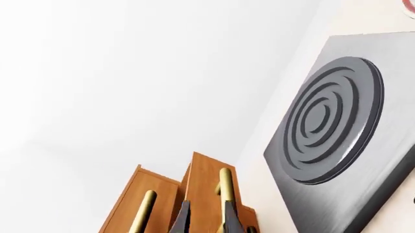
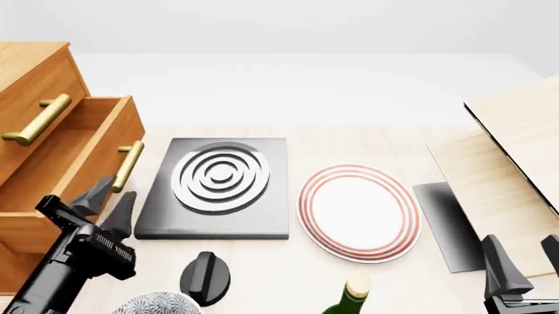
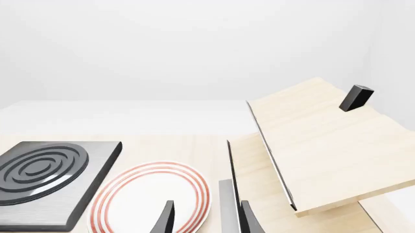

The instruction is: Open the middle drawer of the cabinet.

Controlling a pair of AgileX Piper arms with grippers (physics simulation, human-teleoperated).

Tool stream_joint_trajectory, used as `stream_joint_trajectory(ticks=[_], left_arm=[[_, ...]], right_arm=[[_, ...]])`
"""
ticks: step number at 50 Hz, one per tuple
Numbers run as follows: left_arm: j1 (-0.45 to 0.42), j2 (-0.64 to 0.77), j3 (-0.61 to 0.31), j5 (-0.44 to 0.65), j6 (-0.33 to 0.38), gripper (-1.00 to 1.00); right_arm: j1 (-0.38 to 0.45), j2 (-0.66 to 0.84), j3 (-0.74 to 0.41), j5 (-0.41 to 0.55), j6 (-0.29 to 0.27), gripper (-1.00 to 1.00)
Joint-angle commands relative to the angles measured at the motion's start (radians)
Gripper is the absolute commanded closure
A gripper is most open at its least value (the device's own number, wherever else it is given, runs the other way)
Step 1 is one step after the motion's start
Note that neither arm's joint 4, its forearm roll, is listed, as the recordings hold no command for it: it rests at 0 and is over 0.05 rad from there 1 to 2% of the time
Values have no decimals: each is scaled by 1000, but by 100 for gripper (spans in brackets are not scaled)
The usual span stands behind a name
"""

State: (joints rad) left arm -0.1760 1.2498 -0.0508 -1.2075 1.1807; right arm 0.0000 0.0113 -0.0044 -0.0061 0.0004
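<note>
The orange-brown cabinet stands at the table's left edge. Its middle drawer is pulled out, showing the inside of the box, and its brass handle faces right. My left gripper is open at the near end of that handle, with nothing held between its fingers. The left wrist view shows the gripper, the drawer front and the handle just past one fingertip. My right gripper stands open at the near right, above the table, also seen in the right wrist view.
A grey slab with raised rings lies right of the drawer. A red-ringed plate sits mid-table. A pale wood box with a black edge is at the right. A black knob, a green bottle and a speckled object line the near edge.
</note>
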Motion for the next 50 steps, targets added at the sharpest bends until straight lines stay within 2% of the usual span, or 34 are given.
stream_joint_trajectory(ticks=[1, 9, 10, 13, 16, 17, 18, 20, 21, 22, 24, 28, 32, 37, 40, 44, 50], left_arm=[[-101, -151, 51, -12, -29, -100], [-172, -199, 51, -10, -37, -100], [-174, -229, 51, 18, -54, -100], [-187, -354, 51, 141, -109, -100], [-182, -487, 3, 342, -193, -100], [-183, -550, -47, 467, -258, -100], [-184, -582, -75, 530, -288, -100], [-183, -609, -92, 572, -303, -100], [-184, -663, -131, 659, -337, -100], [-184, -667, -132, 664, -337, -100], [-191, -690, -173, 748, -373, -100], [-196, -688, -267, 884, -481, -100], [-194, -649, -375, 1008, -619, -100], [-196, -603, -472, 1108, -728, -100], [-194, -579, -515, 1146, -766, -100], [-187, -558, -537, 1164, -773, -100], [-154, -522, -581, 1204, -844, -100]], right_arm=[[0, 0, 0, 0, 0, -100], [0, 0, 0, 0, 0, -100], [0, 0, 0, 0, 0, -100], [0, 0, 0, 0, 0, -100], [0, 0, 0, 0, 0, -100], [0, 0, 0, 0, 0, -100], [0, 0, 0, 0, 0, -100], [0, 0, 0, 0, 0, -100], [0, 0, 0, 0, 0, -100], [0, 0, 0, 0, 0, -100], [0, 0, 0, 0, 0, -100], [0, 0, 0, 0, 0, -100], [0, 0, 0, 0, 0, -100], [0, 0, 0, 0, 0, -100], [0, 0, 0, 0, 0, -100], [0, 0, 0, 0, 0, -100], [0, 0, 0, 0, 0, -100]])
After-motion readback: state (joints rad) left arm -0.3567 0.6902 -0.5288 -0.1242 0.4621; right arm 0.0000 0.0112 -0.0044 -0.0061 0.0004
